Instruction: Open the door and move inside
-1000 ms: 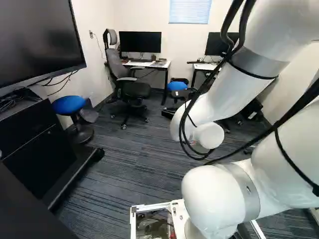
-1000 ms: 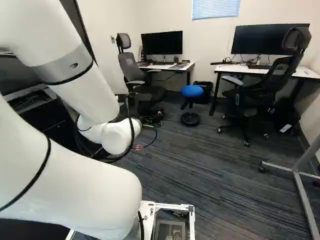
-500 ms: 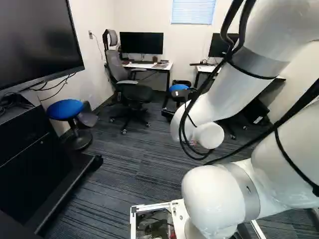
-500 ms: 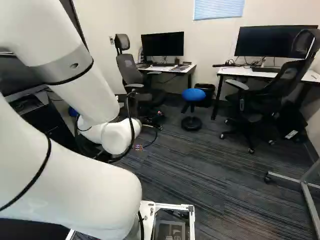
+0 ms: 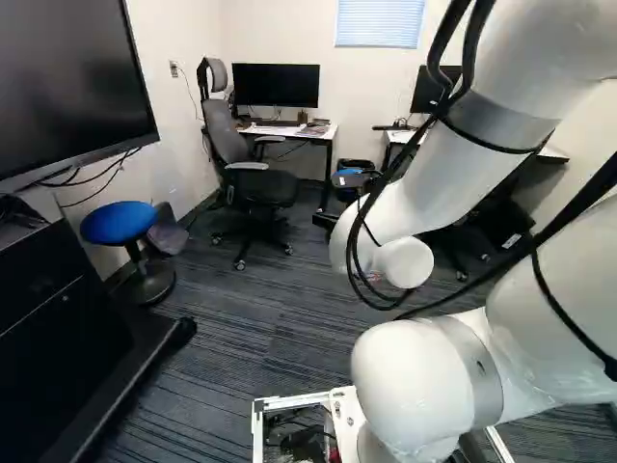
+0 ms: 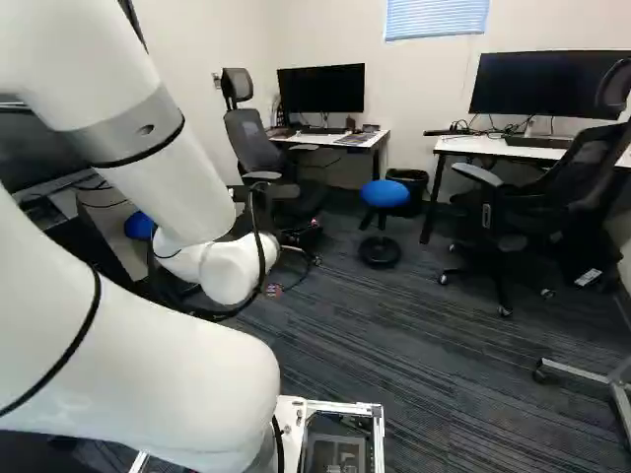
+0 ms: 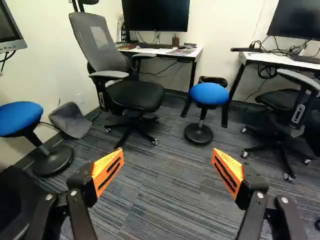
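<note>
While the gripper [image 7: 167, 162] stands with its fingers wide apart and carpet [image 7: 160, 205] showing between the orange pads [image 7: 108, 172], the open floor runs ahead at twelve o'clock as far as a blue-topped stool [image 7: 209, 93], which sits just past twelve. Behind that stool a wastebasket [image 6: 407, 187] fills the gap between two white-topped desks [image 7: 150, 50] [image 7: 270, 59], backed by the far wall [image 6: 325, 30].

At eleven o'clock a grey mesh-backed office chair [image 7: 135, 95] pushes its wheeled base out over the carpet; at two, a black office chair [image 6: 552, 202] does likewise. Toward ten, a second blue-topped stool [image 7: 20, 117] stands near the side wall [image 5: 178, 145], beside a slumped grey bag-like object [image 7: 71, 120].

Closer in, at ten o'clock, a black cabinet [image 5: 58, 318] has a low dark bar [image 5: 145, 371] jutting onto the floor, narrowing that side. Around three, a metal frame on casters [image 6: 582, 372] edges in. Where the door is, I cannot tell.
</note>
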